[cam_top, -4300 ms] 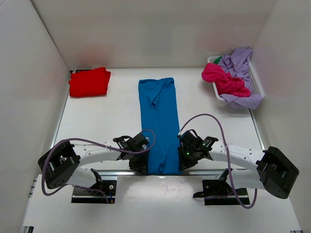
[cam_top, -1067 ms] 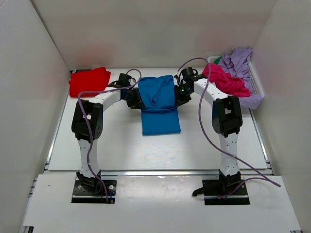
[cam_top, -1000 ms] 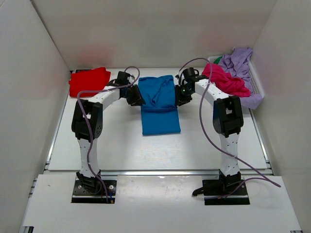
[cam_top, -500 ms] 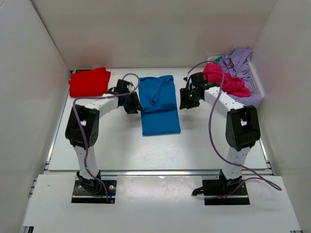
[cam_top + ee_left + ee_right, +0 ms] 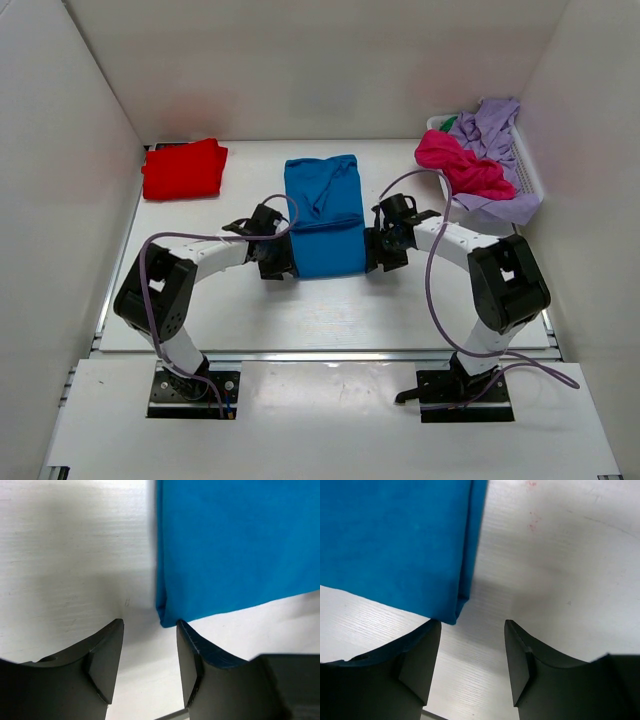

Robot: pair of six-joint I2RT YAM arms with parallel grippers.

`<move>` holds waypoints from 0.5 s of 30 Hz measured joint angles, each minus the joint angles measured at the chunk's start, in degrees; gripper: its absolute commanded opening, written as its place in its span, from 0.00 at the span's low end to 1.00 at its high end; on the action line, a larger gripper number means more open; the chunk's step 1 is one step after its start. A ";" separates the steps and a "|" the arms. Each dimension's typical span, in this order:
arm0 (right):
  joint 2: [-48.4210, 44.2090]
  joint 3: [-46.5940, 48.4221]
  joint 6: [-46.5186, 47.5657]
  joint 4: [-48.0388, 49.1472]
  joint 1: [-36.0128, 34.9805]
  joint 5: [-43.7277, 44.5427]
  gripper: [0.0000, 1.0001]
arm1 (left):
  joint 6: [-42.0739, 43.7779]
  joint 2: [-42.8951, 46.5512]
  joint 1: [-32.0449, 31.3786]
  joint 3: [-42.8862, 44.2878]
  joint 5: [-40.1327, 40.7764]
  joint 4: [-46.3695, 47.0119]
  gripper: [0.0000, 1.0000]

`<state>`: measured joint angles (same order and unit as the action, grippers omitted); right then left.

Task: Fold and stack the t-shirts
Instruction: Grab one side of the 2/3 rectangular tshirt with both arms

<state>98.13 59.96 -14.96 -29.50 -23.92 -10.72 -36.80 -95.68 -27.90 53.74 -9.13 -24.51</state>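
The bright blue t-shirt (image 5: 322, 215) lies with its near end folded part way up, flat at the table's middle. My left gripper (image 5: 277, 262) sits open at its near left corner. In the left wrist view the blue t-shirt (image 5: 235, 545) ends just beyond my left gripper (image 5: 149, 630), with only bare table between the fingers. My right gripper (image 5: 381, 250) stands open at the near right corner. There the blue t-shirt (image 5: 395, 540) stops beside my right gripper (image 5: 472, 627), which holds nothing. A folded red t-shirt (image 5: 184, 168) rests at the back left.
A white slatted basket (image 5: 527, 172) stands at the back right, holding a crumpled magenta pink t-shirt (image 5: 462, 165) and a lilac one (image 5: 495, 125). White walls close in the table on the left, back and right.
Both grippers folded the blue t-shirt's near end over, let go, opened, and drew back along its sides to its near corners. The shirt stays folded only part way.
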 measured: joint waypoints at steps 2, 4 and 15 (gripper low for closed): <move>-0.85 -0.63 -1.07 1.60 -0.07 0.13 0.50 | -1.22 0.39 -0.50 -0.50 0.87 1.40 0.58; -1.66 -1.29 -2.58 3.19 -0.15 0.13 0.50 | -2.84 1.92 -0.92 -2.01 1.73 2.99 0.58; -1.18 -1.77 -5.79 5.35 -1.01 0.33 0.42 | -6.78 1.57 -2.62 -2.69 4.26 5.55 0.54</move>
<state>96.95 58.19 -20.75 -24.14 -24.93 -10.39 -43.57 -94.11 -30.52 51.05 -4.86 -18.96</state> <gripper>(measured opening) 0.449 0.569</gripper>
